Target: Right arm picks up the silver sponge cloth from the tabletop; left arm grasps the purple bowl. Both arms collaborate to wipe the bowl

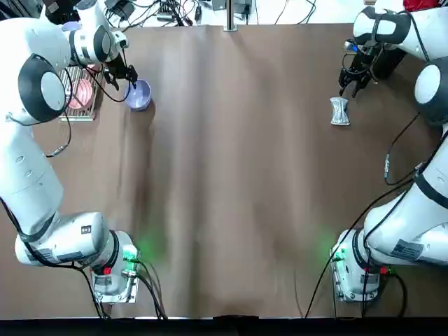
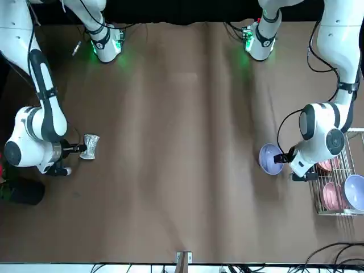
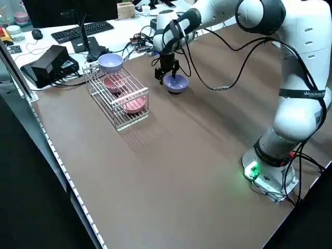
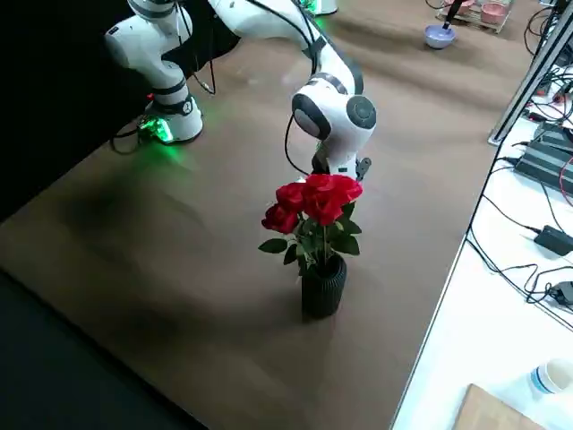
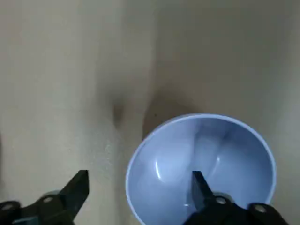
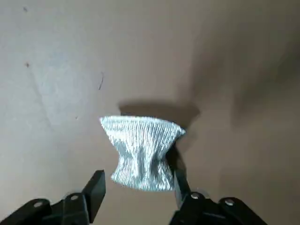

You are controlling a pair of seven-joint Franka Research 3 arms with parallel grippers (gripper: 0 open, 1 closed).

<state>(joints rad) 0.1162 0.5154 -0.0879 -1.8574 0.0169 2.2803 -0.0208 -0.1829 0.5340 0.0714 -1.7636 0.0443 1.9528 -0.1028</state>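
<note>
The purple bowl [image 1: 139, 94] is seen upright on the brown bench [image 1: 238, 175], at its far left corner as the robot faces it, just beside a wire rack [image 3: 120, 98] in which pink bowls [image 3: 124, 93] and a second lavender bowl [image 3: 110, 63] are stored. The left claw [image 5: 140, 187] is held spread wide over the bowl's rim, one finger inside the bowl [image 5: 201, 192] and the other outside it, so the rim is straddled but not yet pinched; whether a finger already touches the wall probably cannot be settled from the wrist view. The silver sponge cloth [image 6: 142, 152] is found lying flat on the bench at the far right corner, pinched in at its middle. The right claw [image 6: 138, 192] is coming in low over it with fingers apart on either side of the cloth, and nothing is gripped. A vase of red roses [image 4: 315, 228] is set near that arm at the bench edge, clear of the work. By the look of things, the right claw is still approaching the cloth, while both grasps, the lifts, the bringing together and the wiping itself are left to be done.
</note>
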